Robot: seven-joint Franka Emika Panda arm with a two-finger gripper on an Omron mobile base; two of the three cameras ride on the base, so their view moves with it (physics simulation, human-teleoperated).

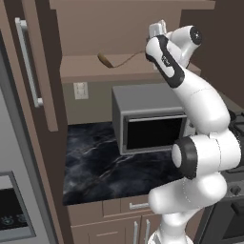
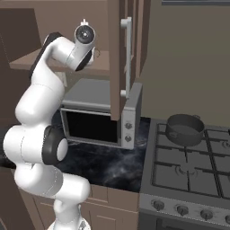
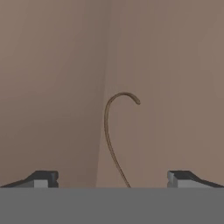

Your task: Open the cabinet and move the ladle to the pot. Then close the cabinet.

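The cabinet stands open, its two doors swung out to either side, each with a long silver bar handle; in the left base view the left door hangs at the left edge of the opening, and in the right base view the right door juts forward over the microwave. Inside, on the bottom shelf, lies the ladle, its oval bowl toward the left and its thin curved handle running off to the right toward the arm. The arm reaches up into the cabinet opening, with the hand at shelf level at the handle end of the ladle. In the hand view the gripper has its jaws spread wide, empty, with one dark fingertip at each side of the bottom edge; the ladle's thin handle rises between them and ends in a hook against the brown inner wall of the cabinet, touching neither finger. Below the cabinet the grey microwave sits on a dark marbled counter. To the right of it, in the right base view, the pot rests on a rear burner of the stove, well apart from the ladle.
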